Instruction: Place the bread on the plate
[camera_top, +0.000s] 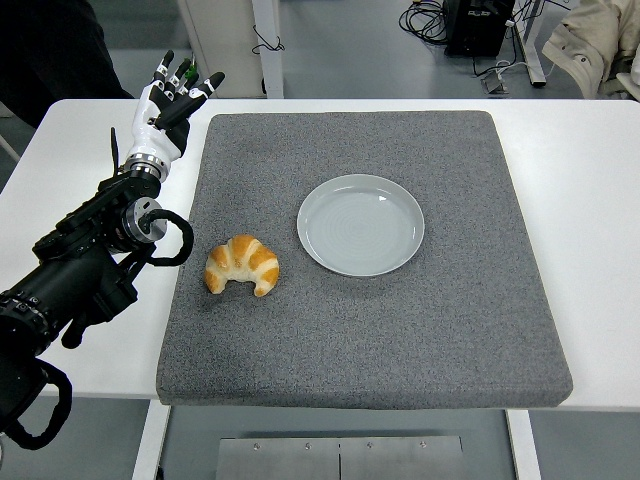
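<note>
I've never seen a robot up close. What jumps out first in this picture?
Probably the black robot arm reaching in from the left, ending in a white and black left hand with its fingers spread, holding nothing, above the white table. Next is the golden croissant lying on a grey mat. Just to its right sits a pale round plate with nothing on it.
</note>
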